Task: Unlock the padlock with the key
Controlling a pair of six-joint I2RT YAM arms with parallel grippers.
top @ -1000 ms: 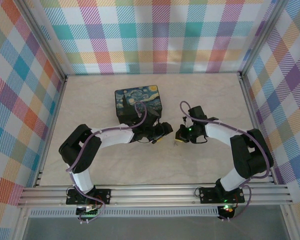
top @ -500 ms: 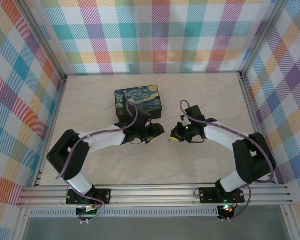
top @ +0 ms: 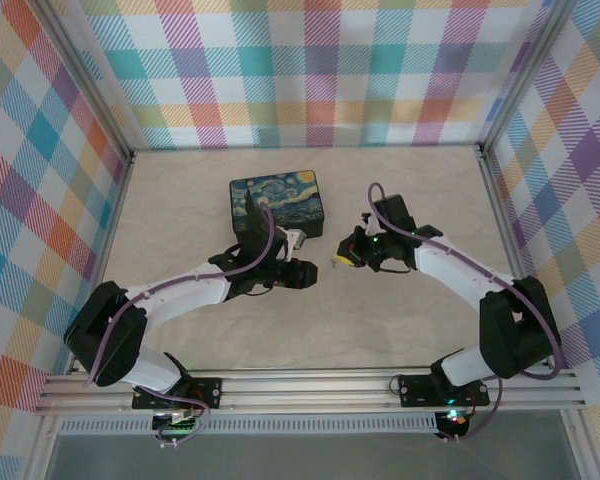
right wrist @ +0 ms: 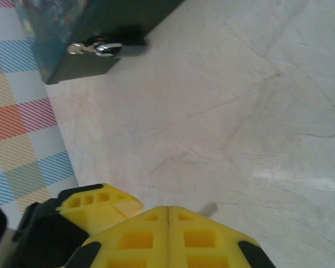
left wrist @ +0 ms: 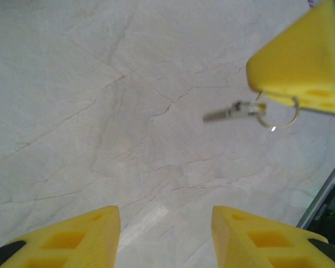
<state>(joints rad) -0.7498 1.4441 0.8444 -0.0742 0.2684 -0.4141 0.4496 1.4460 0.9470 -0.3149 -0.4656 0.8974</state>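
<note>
Holding the key (left wrist: 230, 111) tight between its closed fingers (right wrist: 139, 237), the right gripper (top: 340, 261) hung low over the table (top: 400, 330), near the painted box (top: 277, 203), off its near right corner. The key poked out sideways from the yellow fingers, and its little ring (left wrist: 279, 114) hung beside them. The left gripper (top: 302, 272) was just in front of the box, close to the right gripper. Its fingers were partly open and had nothing in them. The padlock (right wrist: 109, 48) hung on the side of the box, and it looked shut. The key was near the box but well away from the padlock. So one part looked done: the key was picked up. The rest was left to do. The key had to go to the padlock on the box, slide into its small hole and turn, so the loop could pop open. The hole was too small to see.
</note>
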